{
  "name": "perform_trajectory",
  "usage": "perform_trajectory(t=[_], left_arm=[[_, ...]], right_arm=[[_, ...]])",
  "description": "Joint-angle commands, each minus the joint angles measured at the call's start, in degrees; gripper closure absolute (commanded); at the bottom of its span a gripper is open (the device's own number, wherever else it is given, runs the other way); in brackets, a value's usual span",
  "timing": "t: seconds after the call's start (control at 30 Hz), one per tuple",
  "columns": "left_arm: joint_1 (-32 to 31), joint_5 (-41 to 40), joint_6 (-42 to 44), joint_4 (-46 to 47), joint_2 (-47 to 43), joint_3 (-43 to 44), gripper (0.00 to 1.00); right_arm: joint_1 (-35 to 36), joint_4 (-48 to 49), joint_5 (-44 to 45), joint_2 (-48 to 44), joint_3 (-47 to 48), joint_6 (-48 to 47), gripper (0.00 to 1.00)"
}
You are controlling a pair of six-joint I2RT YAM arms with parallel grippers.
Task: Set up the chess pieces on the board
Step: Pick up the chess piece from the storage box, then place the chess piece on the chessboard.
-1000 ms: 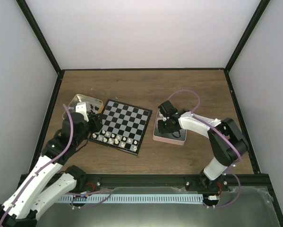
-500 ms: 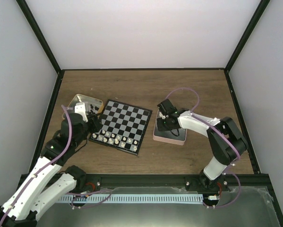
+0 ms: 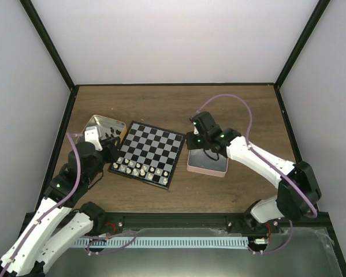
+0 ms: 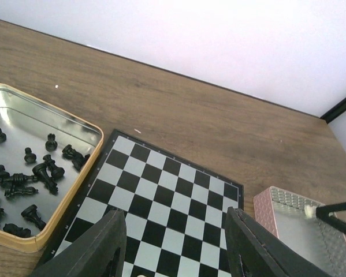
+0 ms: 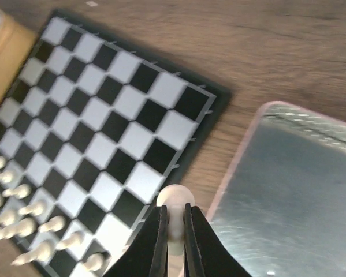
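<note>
The board (image 3: 151, 151) lies left of centre; it also shows in the left wrist view (image 4: 174, 193) and the right wrist view (image 5: 97, 109). A row of cream-white chess pieces (image 3: 137, 169) stands along its near edge, seen too in the right wrist view (image 5: 19, 231). My right gripper (image 3: 197, 140) hovers between the board's right edge and the pink tin. It is shut (image 5: 174, 222) on a white pawn (image 5: 175, 201). My left gripper (image 3: 111, 152) is open and empty (image 4: 175, 248) over the board's near left corner.
A gold tin (image 3: 96, 123) with several black pieces (image 4: 40, 172) sits left of the board. An open pink tin (image 3: 208, 164) sits right of the board; its bare metal floor shows in the right wrist view (image 5: 294, 184). Black frame posts rim the table.
My right gripper has risen out of the pink tin with a white pawn and moved left toward the board. My left arm has drawn back slightly to the left.
</note>
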Motion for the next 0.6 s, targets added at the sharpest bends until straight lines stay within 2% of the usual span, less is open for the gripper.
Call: perform_trajectory(t=[0.0,0.27,0.57], left_arm=[[0.2,-2.3,-0.8,0.2,-1.7,-0.1,0.51],[0.2,-5.5,-1.2,-0.6,-4.9,-0.4,0.51],[0.2,-7.0,-2.1,-0.9,-7.4,-1.5,0.5]], right_arm=[[7.0,-1.7,-1.8,1.5,4.2,1.7,0.98],[21.5,-5.9,0.9,11.4,11.3,1.9,0.98],[27.1,-9.9,-0.5,20.4,15.2,2.3,0.99]])
